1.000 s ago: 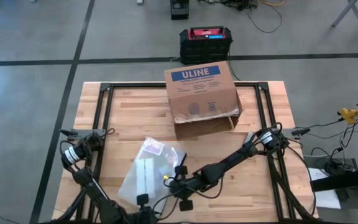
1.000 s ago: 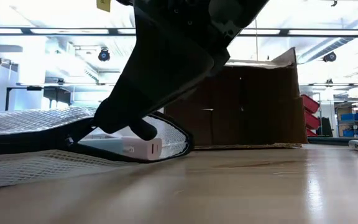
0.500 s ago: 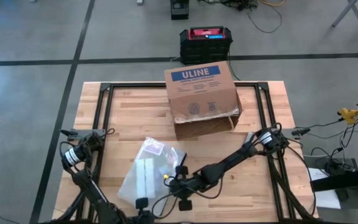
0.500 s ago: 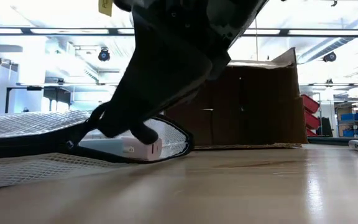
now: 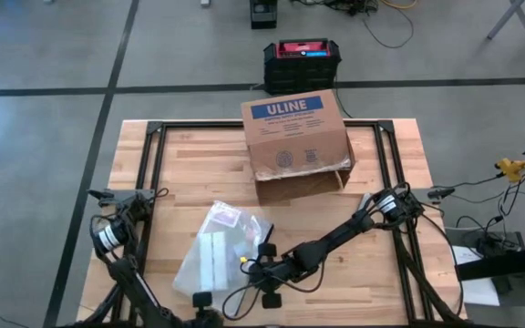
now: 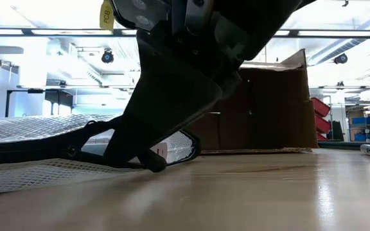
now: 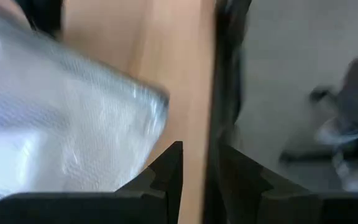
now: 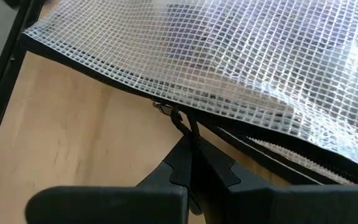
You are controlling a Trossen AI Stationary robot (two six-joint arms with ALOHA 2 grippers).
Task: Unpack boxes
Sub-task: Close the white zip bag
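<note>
The brown ULINE cardboard box (image 5: 297,137) stands at the table's far middle, its open side and a flap (image 5: 299,187) facing the near edge; the low view shows its dark inside (image 6: 268,109). A clear mesh bag (image 5: 215,255) with a black zipper edge lies flat on the near left of the table. My right gripper (image 5: 249,266) is shut at the bag's right-hand edge, low over the wood (image 6: 153,163). My left gripper (image 5: 199,299) hovers at the near edge beside the bag's corner (image 7: 61,124), fingers (image 7: 201,168) slightly open, touching nothing. My right gripper (image 8: 189,146) pinches the small dark pull (image 8: 178,118) that hangs from the bag's black zipper edge, held at the very tips of the two fingers. The fingers slant down from the table's right side. The bag (image 8: 229,62) stays lying on the table.
A black-and-red case (image 5: 302,59) sits on the floor beyond the far edge. Black frame rails (image 5: 153,173) run along the table's left, right and far sides. Bare wood lies between the box and the bag and on the near right.
My right gripper has tipped down at the bag's zipper end, its fingertips now close to the wood. My left gripper has drawn back a little toward the near edge. The bag and the box have kept their places.
</note>
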